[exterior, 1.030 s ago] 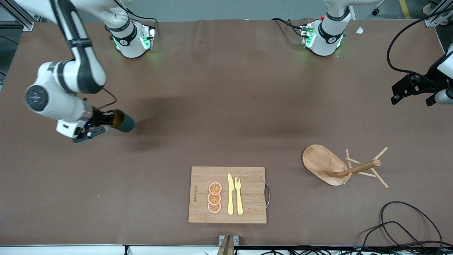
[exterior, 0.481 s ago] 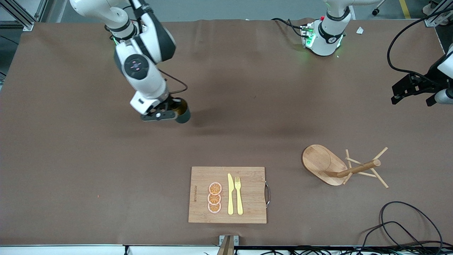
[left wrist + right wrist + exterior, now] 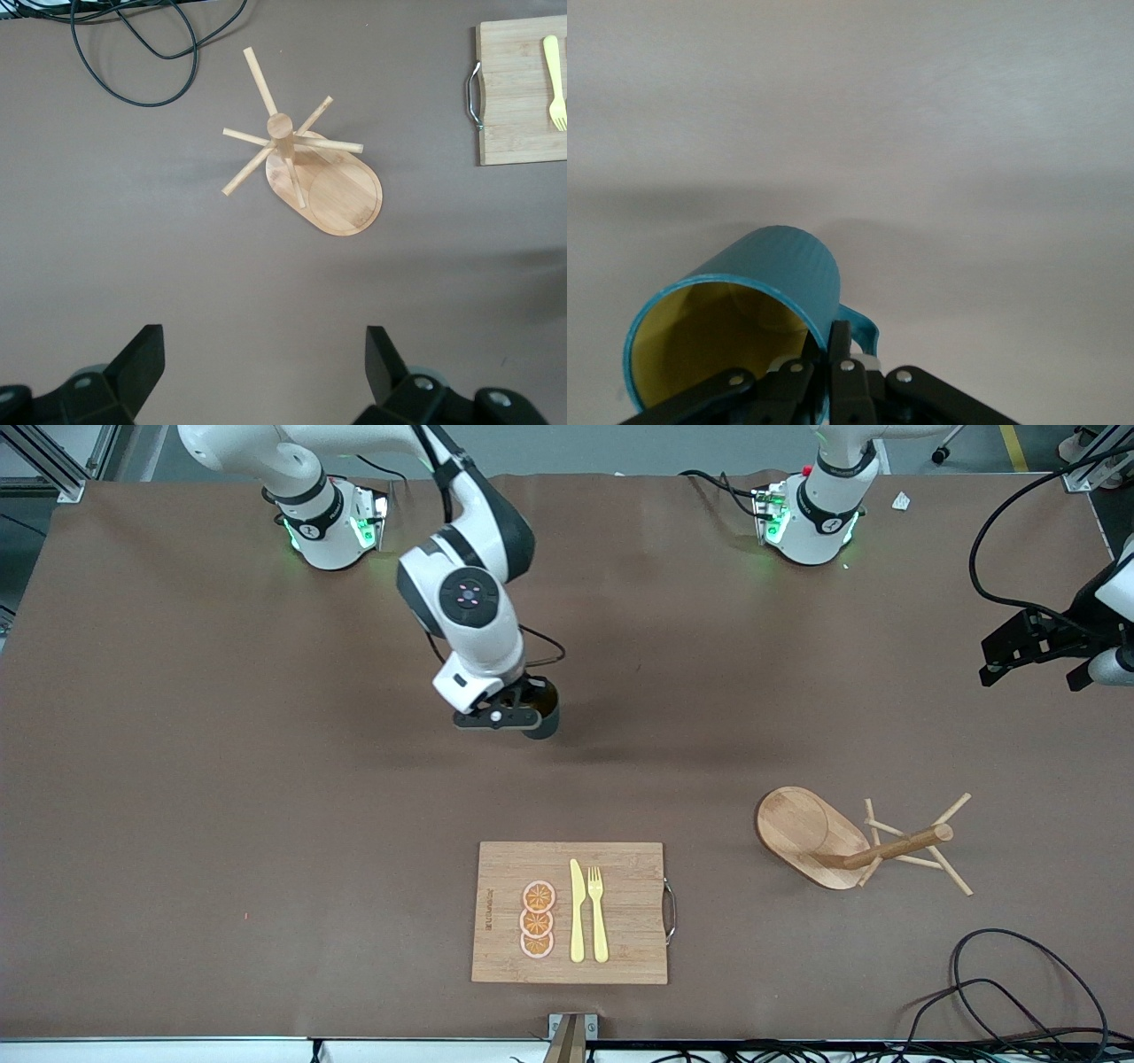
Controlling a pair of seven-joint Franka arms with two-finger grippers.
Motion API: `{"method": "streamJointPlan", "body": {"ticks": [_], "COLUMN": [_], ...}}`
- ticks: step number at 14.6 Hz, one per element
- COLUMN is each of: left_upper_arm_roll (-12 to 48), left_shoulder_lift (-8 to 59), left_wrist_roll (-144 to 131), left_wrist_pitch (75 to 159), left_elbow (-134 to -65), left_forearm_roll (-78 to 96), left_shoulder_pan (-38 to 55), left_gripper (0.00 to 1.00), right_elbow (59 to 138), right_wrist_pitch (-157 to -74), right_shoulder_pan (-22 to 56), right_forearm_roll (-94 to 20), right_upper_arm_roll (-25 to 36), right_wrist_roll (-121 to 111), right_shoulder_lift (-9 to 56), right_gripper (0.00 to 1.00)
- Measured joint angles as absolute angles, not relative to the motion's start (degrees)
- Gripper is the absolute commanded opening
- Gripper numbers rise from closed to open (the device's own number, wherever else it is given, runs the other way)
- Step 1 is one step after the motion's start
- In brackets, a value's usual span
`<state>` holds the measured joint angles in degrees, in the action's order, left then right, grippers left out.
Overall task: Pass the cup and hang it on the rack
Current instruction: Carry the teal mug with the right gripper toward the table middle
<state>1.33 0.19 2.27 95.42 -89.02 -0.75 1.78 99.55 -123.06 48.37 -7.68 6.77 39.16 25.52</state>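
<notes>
My right gripper (image 3: 523, 716) is shut on the rim of the teal cup (image 3: 541, 710), one finger inside and one outside beside the handle. It carries the cup over the middle of the table. The right wrist view shows the cup (image 3: 753, 305) tilted, its yellowish inside toward the camera, with the gripper (image 3: 831, 341) pinching its wall. The wooden rack (image 3: 864, 842) stands toward the left arm's end of the table, its pegs sticking out from the post. My left gripper (image 3: 1032, 657) hangs open over the table edge at that end. In the left wrist view the rack (image 3: 301, 168) shows past the open fingers (image 3: 142, 359).
A bamboo cutting board (image 3: 620, 957) with orange slices (image 3: 537, 919), a yellow knife (image 3: 577, 911) and a fork (image 3: 597, 912) lies near the front edge. Black cables (image 3: 1010, 992) coil at the corner nearest the camera, at the left arm's end.
My right arm has swung the cup from the right arm's end of the table toward the middle. The left arm has not moved.
</notes>
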Motion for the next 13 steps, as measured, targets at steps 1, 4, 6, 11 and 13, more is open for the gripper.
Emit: {"method": "streamJointPlan", "body": {"ticks": [1,4,6,11,13], "left_upper_arm_roll": [1.3,1.3,1.3,1.3,1.3], "left_shoulder_lift": [0.2,0.2,0.2,0.2,0.2], "left_wrist_roll": [2.3,2.3,2.3,2.4,2.4], "left_wrist_pitch": [95.4,95.4,95.4,95.4,95.4], "left_elbow": [-89.0,-89.0,-89.0,-89.0,-89.0], "left_forearm_roll": [-0.7,-0.8,-0.8,-0.8,-0.8], "left_shoulder_pan": [1.8,1.7,1.7,1.7,1.7], "left_gripper": [1.00,1.00,1.00,1.00,1.00], "right_elbow": [97.4,92.2,89.6,86.6,86.5], "right_wrist_pitch": [-123.1,-123.0,-123.0,-125.9,-126.1], "right_shoulder_pan": [48.9,50.1,50.8,51.9,52.1], "right_forearm_roll": [-7.7,-7.8,-7.8,-8.8,-8.9], "right_upper_arm_roll": [6.8,6.8,6.8,6.8,6.8], "right_wrist_roll": [41.1,46.7,51.2,60.3,61.5], "right_shoulder_lift": [27.3,31.9,34.6,38.4,38.6], "right_gripper": [0.00,0.00,0.00,0.01,0.02]}}
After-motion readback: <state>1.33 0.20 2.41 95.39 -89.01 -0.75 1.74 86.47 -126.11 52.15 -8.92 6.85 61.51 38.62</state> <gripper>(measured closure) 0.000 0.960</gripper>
